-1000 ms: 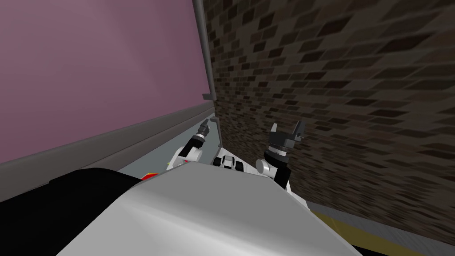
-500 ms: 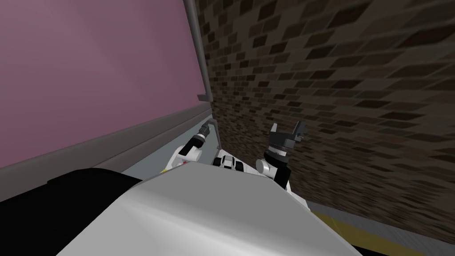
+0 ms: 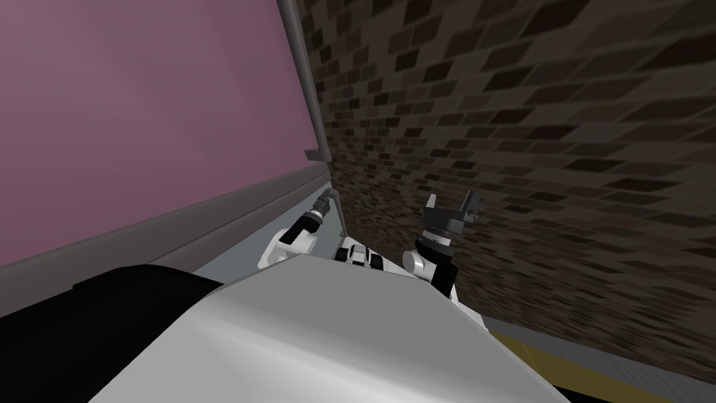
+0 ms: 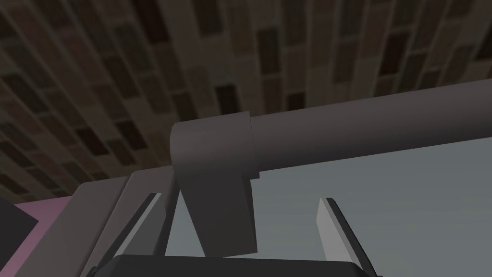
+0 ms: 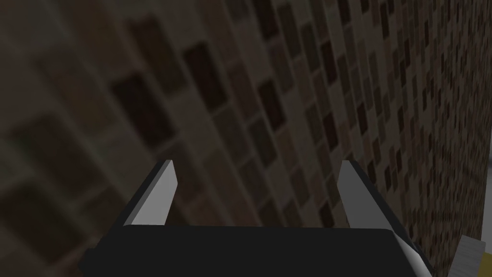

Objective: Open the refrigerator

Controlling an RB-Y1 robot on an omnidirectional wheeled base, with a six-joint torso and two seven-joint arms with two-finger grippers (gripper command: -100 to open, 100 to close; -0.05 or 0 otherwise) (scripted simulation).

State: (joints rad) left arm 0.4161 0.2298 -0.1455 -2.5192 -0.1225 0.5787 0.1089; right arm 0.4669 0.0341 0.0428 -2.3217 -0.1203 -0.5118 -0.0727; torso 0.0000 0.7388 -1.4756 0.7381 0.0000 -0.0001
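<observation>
Left gripper (image 4: 241,197): fingers apart, straddling the end bracket of the handle (image 4: 336,130), not clamped. The handle sits on the grey refrigerator door (image 4: 394,202), centre of the head view.

Next move, as I judge it: shut on the bar beside the bracket, then pull along the door's arc.

Right gripper (image 3: 451,204): idle right of centre, fingers apart.

Beyond: dark brick wall (image 3: 531,126) at right, pink refrigerator door upper left.

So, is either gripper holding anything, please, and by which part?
Nothing is held: the left gripper stands open around the handle's end bracket; the right gripper is open, empty.
</observation>
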